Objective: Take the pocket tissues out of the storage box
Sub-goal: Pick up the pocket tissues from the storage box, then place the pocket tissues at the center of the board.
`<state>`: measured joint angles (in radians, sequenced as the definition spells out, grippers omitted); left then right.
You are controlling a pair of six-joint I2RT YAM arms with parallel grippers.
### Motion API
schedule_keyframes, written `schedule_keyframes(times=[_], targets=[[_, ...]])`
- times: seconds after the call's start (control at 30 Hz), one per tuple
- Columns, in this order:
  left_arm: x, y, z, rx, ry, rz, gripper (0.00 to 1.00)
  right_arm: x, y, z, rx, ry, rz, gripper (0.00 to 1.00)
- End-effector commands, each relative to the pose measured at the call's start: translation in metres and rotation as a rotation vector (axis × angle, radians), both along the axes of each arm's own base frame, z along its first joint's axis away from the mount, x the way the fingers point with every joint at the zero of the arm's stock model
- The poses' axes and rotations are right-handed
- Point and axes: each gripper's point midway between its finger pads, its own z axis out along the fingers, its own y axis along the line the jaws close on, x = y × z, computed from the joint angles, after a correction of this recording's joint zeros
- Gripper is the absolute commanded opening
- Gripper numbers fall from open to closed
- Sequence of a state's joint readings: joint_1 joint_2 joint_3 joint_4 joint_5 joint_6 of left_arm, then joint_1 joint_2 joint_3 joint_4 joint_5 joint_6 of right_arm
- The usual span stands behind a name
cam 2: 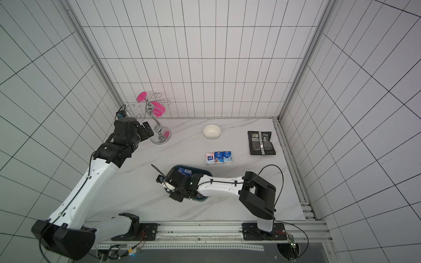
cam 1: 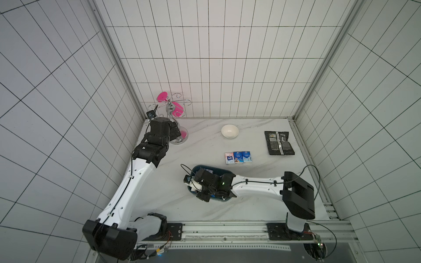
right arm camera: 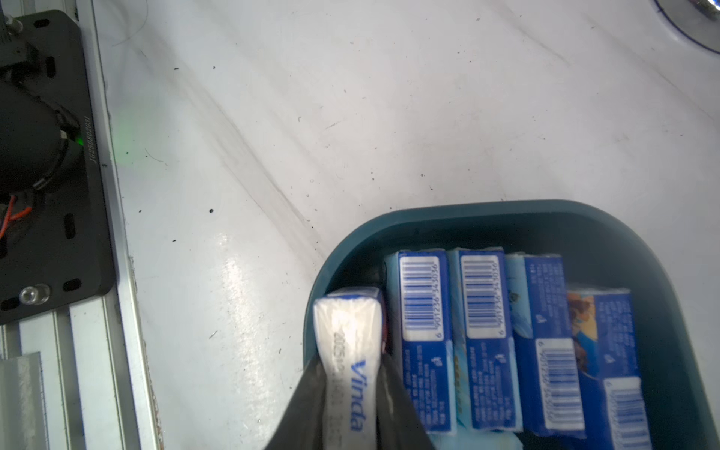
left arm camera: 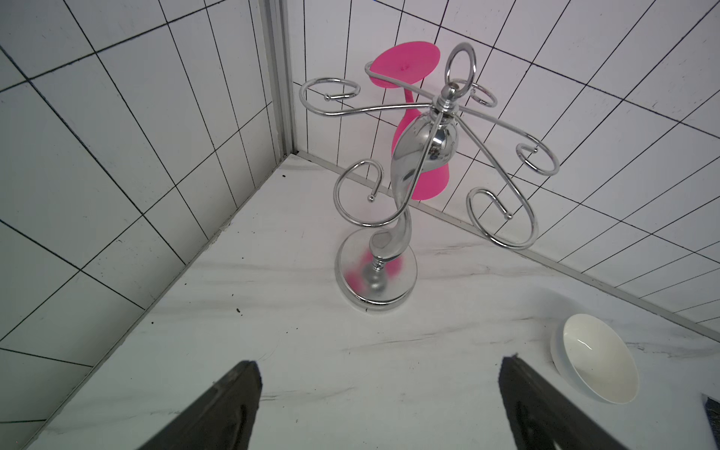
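So far the desk point(cam 1: 173, 205) carries three pocket tissues point(cam 1: 238, 157) in a row beyond the storage box point(right arm camera: 487, 210), where at least four blue packs point(right arm camera: 483, 343) lie flat, so I judge the job under halfway. The right fingers point(right arm camera: 304, 393) press both sides of a white-edged pack point(right arm camera: 348, 331) standing at the box's end, not yet lifted out; the left fingers point(left arm camera: 233, 397) gape empty by the chrome rack point(left arm camera: 405, 175).

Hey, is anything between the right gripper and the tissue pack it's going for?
Nothing visible. The right gripper straddles the Vinda pack in the storage box corner; the blue packs lie beside it.
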<state>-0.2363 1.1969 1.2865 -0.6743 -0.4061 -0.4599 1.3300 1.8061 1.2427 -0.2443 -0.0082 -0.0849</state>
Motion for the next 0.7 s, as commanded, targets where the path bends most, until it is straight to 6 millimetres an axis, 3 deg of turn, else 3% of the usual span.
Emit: schedule_keyframes(times=[0.0,0.17,0.3,0.5,0.6,0.67], targets=[[0.000,-0.001,0.013,-0.009,-0.029,-0.005,0.99,0.006,-0.001,0.054,0.116,-0.040,-0.048,0.22],[0.004,-0.003,0.010,-0.015,-0.023,-0.012,0.99,0.030,-0.027,0.098,0.218,-0.067,-0.158,0.23],[0.005,-0.006,0.005,-0.019,-0.011,-0.018,0.99,0.076,-0.073,0.118,0.259,-0.112,-0.344,0.23],[0.007,-0.016,0.004,-0.022,-0.015,-0.036,0.99,0.151,-0.178,0.132,0.300,-0.208,-0.736,0.23],[0.009,-0.026,0.004,-0.017,-0.013,-0.055,0.99,0.188,-0.253,0.122,0.267,-0.230,-1.049,0.22],[0.010,-0.031,0.005,-0.014,-0.014,-0.066,0.99,0.201,-0.297,0.108,0.210,-0.235,-1.214,0.22]])
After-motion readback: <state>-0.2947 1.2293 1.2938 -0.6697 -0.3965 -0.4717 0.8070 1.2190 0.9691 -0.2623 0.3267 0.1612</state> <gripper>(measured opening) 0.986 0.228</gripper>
